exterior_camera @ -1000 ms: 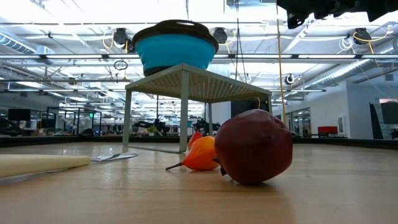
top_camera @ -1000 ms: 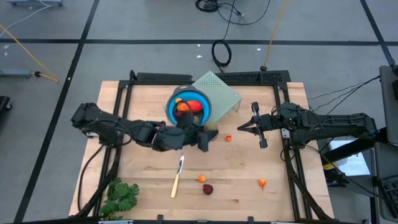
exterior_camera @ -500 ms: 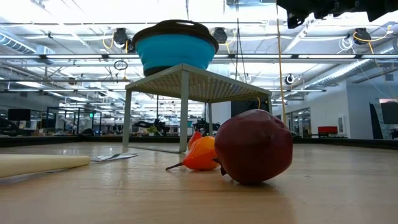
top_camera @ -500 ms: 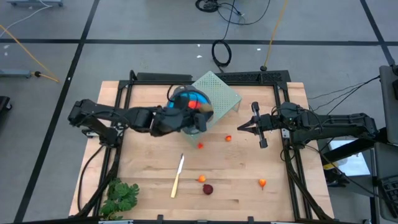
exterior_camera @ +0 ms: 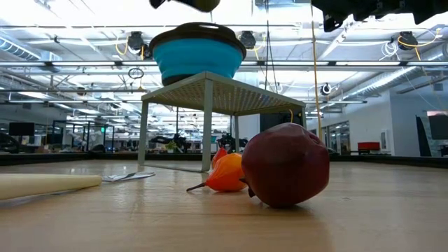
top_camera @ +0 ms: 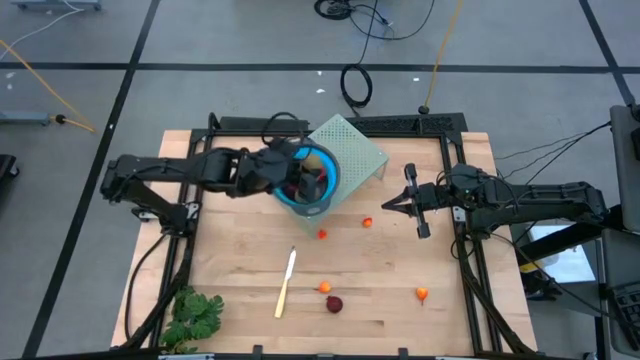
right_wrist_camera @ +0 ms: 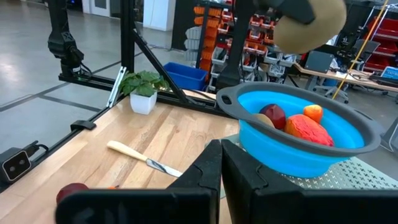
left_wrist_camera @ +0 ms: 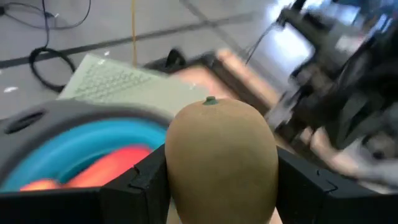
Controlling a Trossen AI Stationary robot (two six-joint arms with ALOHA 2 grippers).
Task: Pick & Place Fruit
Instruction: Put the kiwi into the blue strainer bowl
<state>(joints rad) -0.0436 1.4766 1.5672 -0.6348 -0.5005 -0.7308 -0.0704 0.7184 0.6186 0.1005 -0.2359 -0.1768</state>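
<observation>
A blue bowl [top_camera: 300,205] stands on a perforated grey stand [top_camera: 352,148] at the table's far middle. In it lie an orange-red oblong [right_wrist_camera: 308,132], a dark red ball [right_wrist_camera: 273,115] and a small orange piece [right_wrist_camera: 313,112]. My left gripper [top_camera: 308,170] is above the bowl, shut on a brown-green oval fruit [left_wrist_camera: 221,162]. My right gripper [top_camera: 386,208] waits shut above the table's right part. A red bit [top_camera: 321,235], orange bits [top_camera: 367,222] [top_camera: 325,287] [top_camera: 421,293] and a dark red ball [top_camera: 334,303] lie on the table. My left gripper pinches the brown-green oval between its two fingers [left_wrist_camera: 143,180], one on each of its long sides [left_wrist_camera: 177,168]. The end with the small green dot points away from the wrist. The fruit [right_wrist_camera: 308,25] is lifted clear, above the bowl's rim.
A cream-handled knife [top_camera: 287,283] lies at the table's near middle. A leafy green bunch [top_camera: 195,318] sits at the near left corner. Black frame rails [top_camera: 200,150] run along the table's left, right and far sides.
My left gripper has moved from high above the table in front of the stand toward the far edge. It has carried the brown-green oval over the blue bowl. A red bit shows on the table where the gripper was.
</observation>
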